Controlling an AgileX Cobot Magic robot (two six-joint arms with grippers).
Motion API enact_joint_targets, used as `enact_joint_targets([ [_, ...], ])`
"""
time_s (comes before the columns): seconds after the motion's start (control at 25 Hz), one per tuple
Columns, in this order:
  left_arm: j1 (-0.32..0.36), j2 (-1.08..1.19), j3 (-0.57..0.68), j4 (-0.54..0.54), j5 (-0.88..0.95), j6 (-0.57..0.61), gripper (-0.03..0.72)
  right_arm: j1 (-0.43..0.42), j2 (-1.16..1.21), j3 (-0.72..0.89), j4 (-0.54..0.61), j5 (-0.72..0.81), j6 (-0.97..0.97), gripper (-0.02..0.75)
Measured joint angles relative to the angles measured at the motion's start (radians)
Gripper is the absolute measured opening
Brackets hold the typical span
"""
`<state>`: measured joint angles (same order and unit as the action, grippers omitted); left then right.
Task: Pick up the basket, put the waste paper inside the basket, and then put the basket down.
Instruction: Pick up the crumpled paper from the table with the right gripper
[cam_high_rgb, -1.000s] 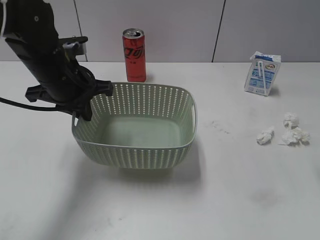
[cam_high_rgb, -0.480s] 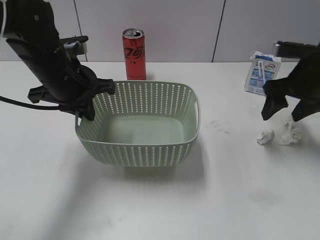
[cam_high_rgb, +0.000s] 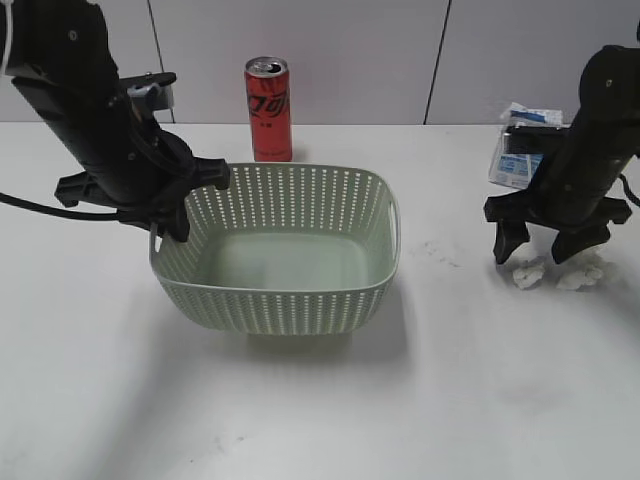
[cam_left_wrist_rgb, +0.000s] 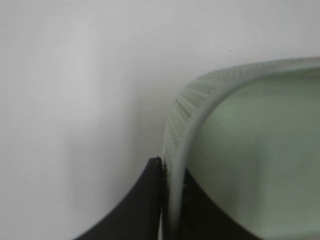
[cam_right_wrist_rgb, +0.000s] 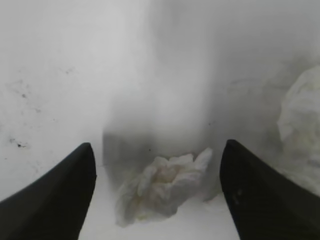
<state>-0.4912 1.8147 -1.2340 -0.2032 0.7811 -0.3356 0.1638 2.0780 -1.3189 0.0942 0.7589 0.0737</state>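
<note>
White tabletop (cam_right_wrist_rgb: 60, 60): right gripper (cam_right_wrist_rgb: 157, 187) spread wide around a paper wad (cam_right_wrist_rgb: 162, 187); left gripper (cam_left_wrist_rgb: 170, 200) pinches the basket (cam_left_wrist_rgb: 250, 150) rim.

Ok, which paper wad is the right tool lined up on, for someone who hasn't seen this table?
Start at the white-and-blue drink carton on the white table's far right. In front of it the right tool hangs open over small crumpled white paper wads. The target is the left wad, between the tool's tips, nearest the pale green perforated plastic basket.
</note>
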Motion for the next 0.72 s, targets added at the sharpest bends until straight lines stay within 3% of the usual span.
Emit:
enact_joint_targets([
  [0.2,0.000,0.000,0.000,0.000,0.001,0.000,0.006,0.001,0.038,-0.003,-0.004,0.016,0.001,0.578],
  [0.28,0.000,0.000,0.000,0.000,0.001,0.000,0.006,0.001,0.042,-0.007,-0.008,0.025,0.001,0.538],
  [0.36,0.000,0.000,0.000,0.000,0.001,0.000,0.006,0.001,0.043,-0.008,-0.010,0.031,0.001,0.452],
  [0.56,0.000,0.000,0.000,0.000,0.002,0.000,0.006,0.001,0.046,-0.017,0.045,0.065,0.002,0.078],
  [0.72,0.000,0.000,0.000,0.000,0.006,0.000,0.006,0.004,0.030,-0.041,0.133,0.121,-0.049,0.046],
])
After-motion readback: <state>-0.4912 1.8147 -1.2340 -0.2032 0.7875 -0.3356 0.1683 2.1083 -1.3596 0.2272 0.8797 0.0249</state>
